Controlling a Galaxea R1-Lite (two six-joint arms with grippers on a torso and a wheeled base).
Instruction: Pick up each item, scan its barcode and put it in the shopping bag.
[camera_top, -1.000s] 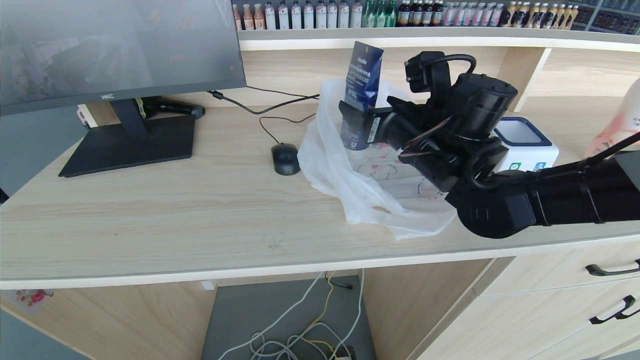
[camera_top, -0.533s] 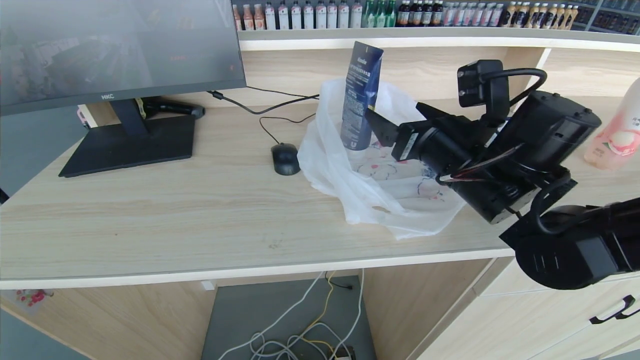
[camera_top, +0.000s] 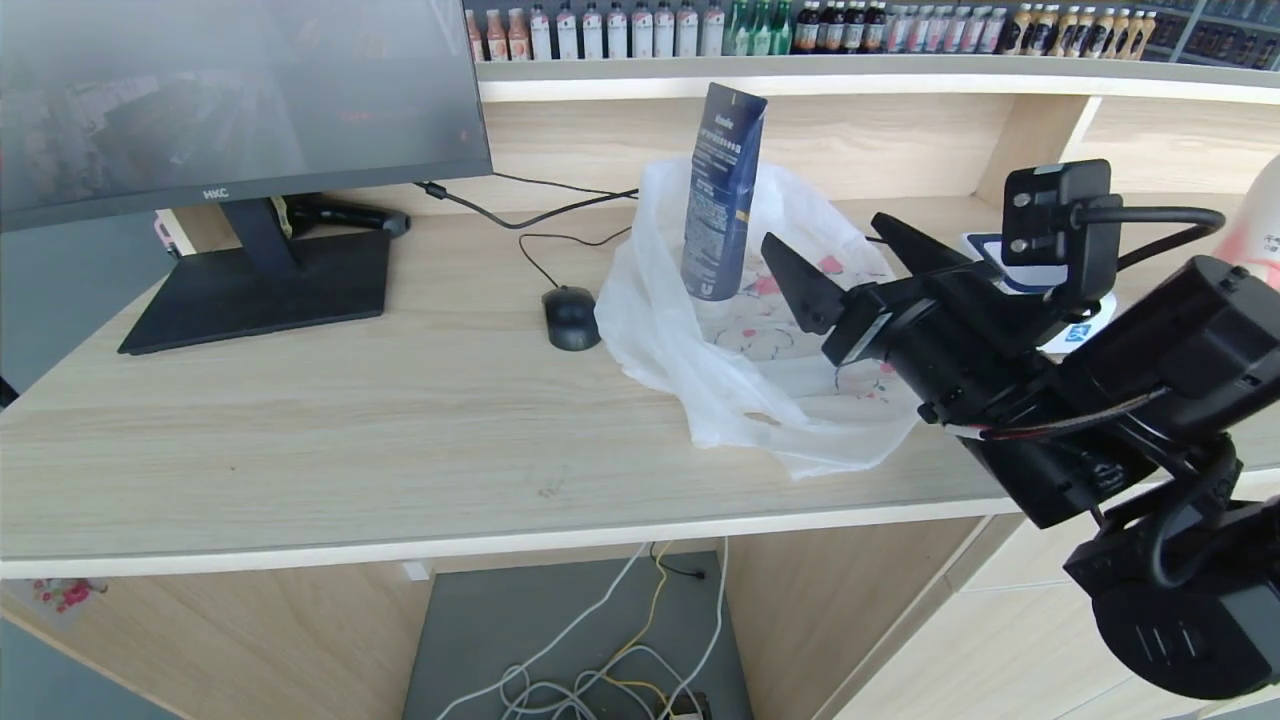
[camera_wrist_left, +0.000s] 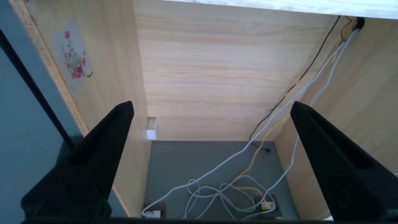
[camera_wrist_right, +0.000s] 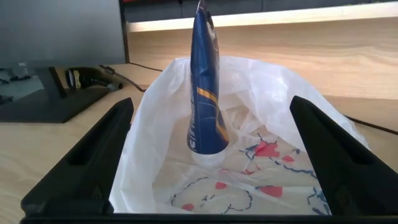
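I am seeing the right gripper (camera_top: 852, 262) holding its jaws wide apart, with nothing between them. It is hanging just to the right of the shopping bag (camera_top: 655, 330) and pointing at it. Inside the bag the blue tube (camera_top: 722, 190) is standing up on its cap. My left gripper (camera_wrist_left: 211, 107) is also holding its jaws wide apart with nothing in them. It is pointing into the space under the counter (camera_top: 400, 420), where loose cables (camera_wrist_left: 217, 186) are lying on the floor. The bag is sitting on the counter. Just left of the bag a black mouse (camera_top: 571, 317) is lying. Farther left of the bag a monitor (camera_top: 240, 90) is standing. Well to the right of the bag a pink bottle (camera_top: 1258, 225) is standing at the edge.
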